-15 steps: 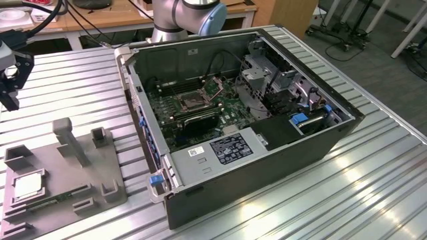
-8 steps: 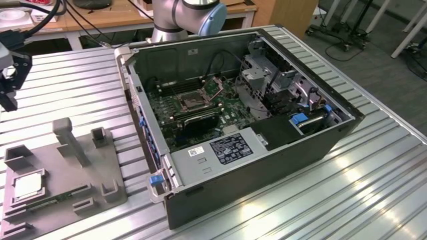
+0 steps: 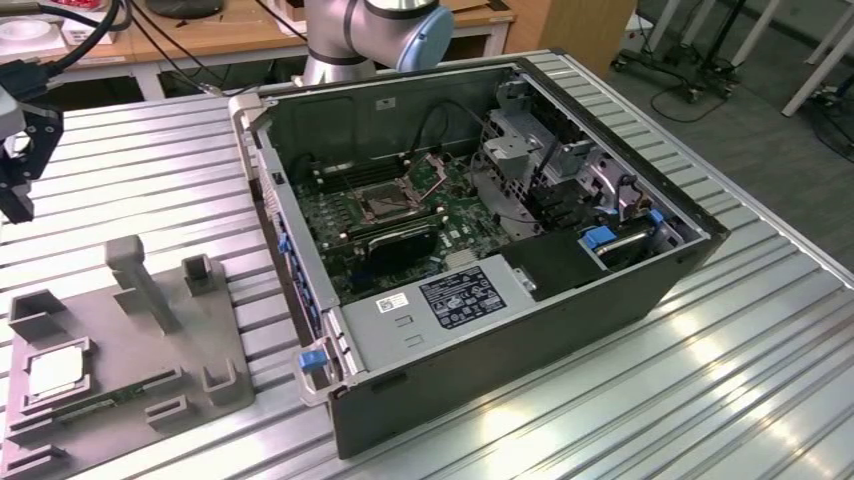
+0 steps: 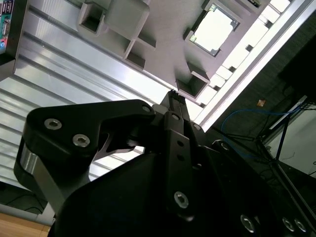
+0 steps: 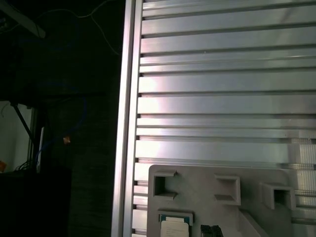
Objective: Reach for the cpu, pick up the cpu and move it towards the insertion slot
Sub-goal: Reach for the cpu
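Square silvery cpu (image 4: 211,30) lies in a matte grey holder (image 4: 163,34) at the edge of the ribbed aluminium table (image 4: 74,64); black gripper (image 4: 174,97), clenched on nothing

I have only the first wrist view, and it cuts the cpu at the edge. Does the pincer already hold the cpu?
Observer: No. In the exterior view the cpu lies flat in the grey holder, and the pincer hangs in the air, apart from it.
Operator: Where is the insertion slot?
Observer: The insertion slot is inside the open computer case, to the exterior view's right of the holder.
Operator: Does anything lie on the cpu?
Observer: No. In the second wrist view the pale face of the cpu is bare.
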Controlling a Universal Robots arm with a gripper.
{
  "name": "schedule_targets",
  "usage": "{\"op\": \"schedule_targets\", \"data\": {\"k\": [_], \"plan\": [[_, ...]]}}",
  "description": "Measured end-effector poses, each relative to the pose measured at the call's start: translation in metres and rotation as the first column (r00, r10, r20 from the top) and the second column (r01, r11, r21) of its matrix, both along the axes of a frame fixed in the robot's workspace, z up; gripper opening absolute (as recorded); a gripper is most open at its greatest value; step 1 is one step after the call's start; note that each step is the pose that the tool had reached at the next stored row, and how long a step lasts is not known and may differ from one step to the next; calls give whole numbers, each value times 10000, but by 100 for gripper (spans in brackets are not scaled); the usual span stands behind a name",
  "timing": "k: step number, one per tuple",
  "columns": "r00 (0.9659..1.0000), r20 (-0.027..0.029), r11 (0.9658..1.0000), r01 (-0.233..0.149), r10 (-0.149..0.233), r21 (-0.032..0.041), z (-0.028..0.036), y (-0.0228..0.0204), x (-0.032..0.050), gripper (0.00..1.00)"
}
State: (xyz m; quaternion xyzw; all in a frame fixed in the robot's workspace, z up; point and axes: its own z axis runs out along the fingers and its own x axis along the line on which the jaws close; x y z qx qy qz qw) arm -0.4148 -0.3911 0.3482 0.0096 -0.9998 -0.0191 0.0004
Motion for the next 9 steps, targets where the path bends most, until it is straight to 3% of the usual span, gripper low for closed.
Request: {"op": "schedule_targets", "data": {"k": [9], "plan": [[10000, 0, 10000, 0, 0, 0, -6, -13, -61, 11]]}}
